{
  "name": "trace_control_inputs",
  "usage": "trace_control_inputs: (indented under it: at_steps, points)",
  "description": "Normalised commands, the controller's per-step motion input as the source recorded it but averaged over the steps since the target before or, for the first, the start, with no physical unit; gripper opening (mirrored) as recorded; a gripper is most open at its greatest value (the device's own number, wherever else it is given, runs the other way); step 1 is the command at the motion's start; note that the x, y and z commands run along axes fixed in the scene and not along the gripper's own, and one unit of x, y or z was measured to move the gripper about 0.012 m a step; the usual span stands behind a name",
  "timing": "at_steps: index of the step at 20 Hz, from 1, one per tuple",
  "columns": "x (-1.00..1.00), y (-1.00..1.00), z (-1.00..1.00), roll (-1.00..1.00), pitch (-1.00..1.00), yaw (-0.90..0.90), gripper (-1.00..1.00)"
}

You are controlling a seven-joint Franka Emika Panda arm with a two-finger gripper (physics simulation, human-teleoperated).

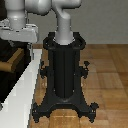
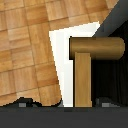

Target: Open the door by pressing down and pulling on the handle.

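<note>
Brass-coloured handle (image 2: 95, 47) sticks out of dark door (image 2: 112, 75) right below gripper (image 2: 62, 106), jaw state can't tell (tips barely in wrist view), risk imo: pads slide off round bar on press-down if approach isn't centred over handle.

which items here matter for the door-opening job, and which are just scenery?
Belongs to the job:
- handle, tan lever
- door, near-black panel
- white frame
- gripper, above the handle; jaw state unclear

Just there:
- black pedestal carrying the arm
- wood floor
</note>
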Motion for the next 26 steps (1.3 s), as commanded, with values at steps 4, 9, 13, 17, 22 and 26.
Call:
trace_control_inputs:
  at_steps: [4, 9, 13, 17, 22, 26]
  points:
    - [0.0, -0.5, -0.75, 0.0, 0.0, 0.0, 1.0]
    - [0.0, -0.8, -0.6, 0.0, 0.0, 0.0, 1.0]
    - [0.0, -0.25, -0.5, 0.0, 0.0, 0.0, 1.0]
    - [0.0, 0.0, 0.0, 0.0, 0.0, 0.0, -1.0]
    - [0.0, 0.0, 0.0, 0.0, 0.0, 0.0, -1.0]
    - [0.0, 0.0, 0.0, 0.0, 0.0, 0.0, -1.0]
